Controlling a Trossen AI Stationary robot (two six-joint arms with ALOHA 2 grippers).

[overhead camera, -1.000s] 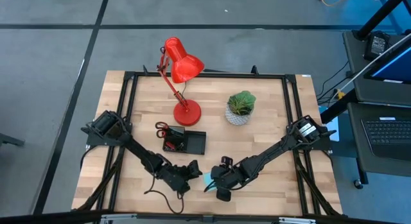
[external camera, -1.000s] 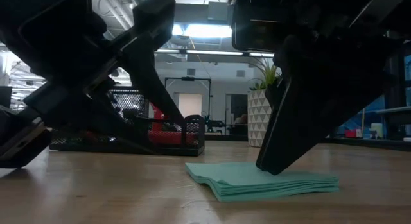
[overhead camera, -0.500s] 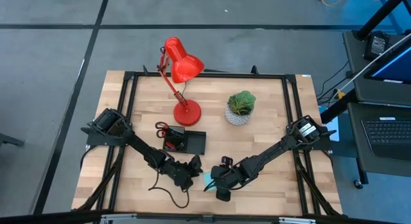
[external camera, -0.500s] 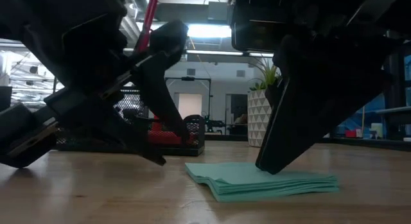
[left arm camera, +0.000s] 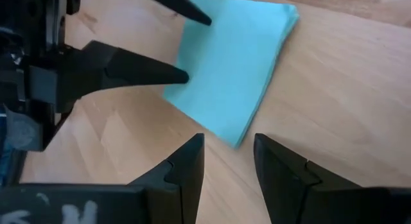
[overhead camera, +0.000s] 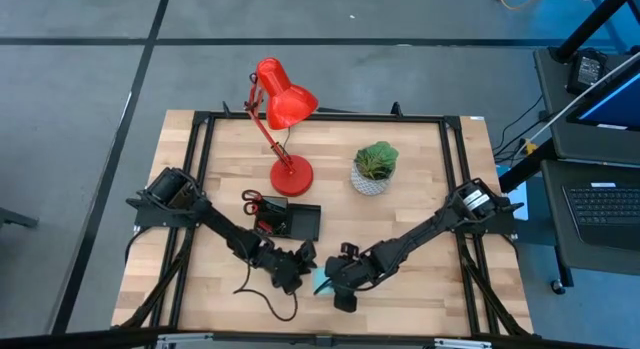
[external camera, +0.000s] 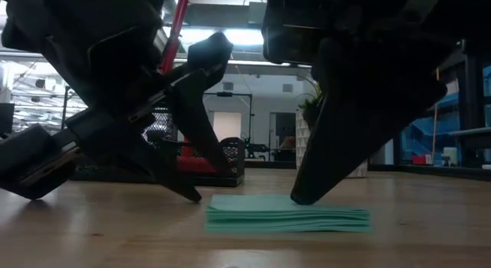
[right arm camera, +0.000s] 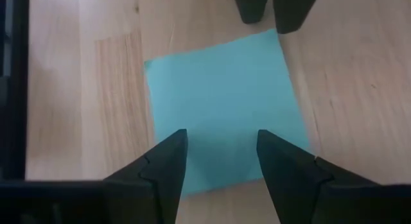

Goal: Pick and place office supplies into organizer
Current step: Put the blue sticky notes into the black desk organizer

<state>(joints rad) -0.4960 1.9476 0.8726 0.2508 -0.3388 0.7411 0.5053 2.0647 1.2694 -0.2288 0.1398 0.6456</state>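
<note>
Two pincers meet at the sticky-note pad (overhead camera: 322, 280): my left pincer (left arm camera: 228, 150) slightly spread at its corner, my right pincer (right arm camera: 220, 147) spread, tips over it.

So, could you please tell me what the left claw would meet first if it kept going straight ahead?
Most likely the near edge of the blue sticky-note pad, just ahead of the left claw; the right claw is beyond.
</note>
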